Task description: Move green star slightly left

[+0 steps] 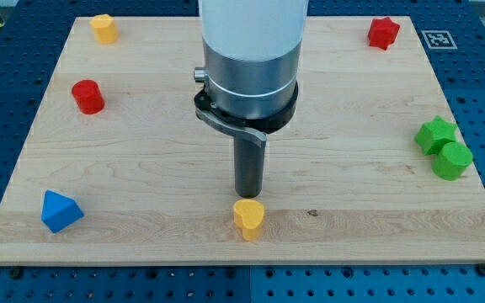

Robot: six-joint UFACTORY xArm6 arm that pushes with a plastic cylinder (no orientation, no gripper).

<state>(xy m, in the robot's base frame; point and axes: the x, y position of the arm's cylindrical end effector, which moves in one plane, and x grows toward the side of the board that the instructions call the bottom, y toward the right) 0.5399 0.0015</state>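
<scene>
The green star lies near the board's right edge, touching a green cylinder just below and to its right. My tip is near the board's bottom middle, far to the left of the green star. It stands just above a yellow heart-shaped block, very close to it or touching it.
A yellow block sits at the top left and a red cylinder below it. A blue block is at the bottom left. A red star is at the top right. The wooden board ends close to the green blocks.
</scene>
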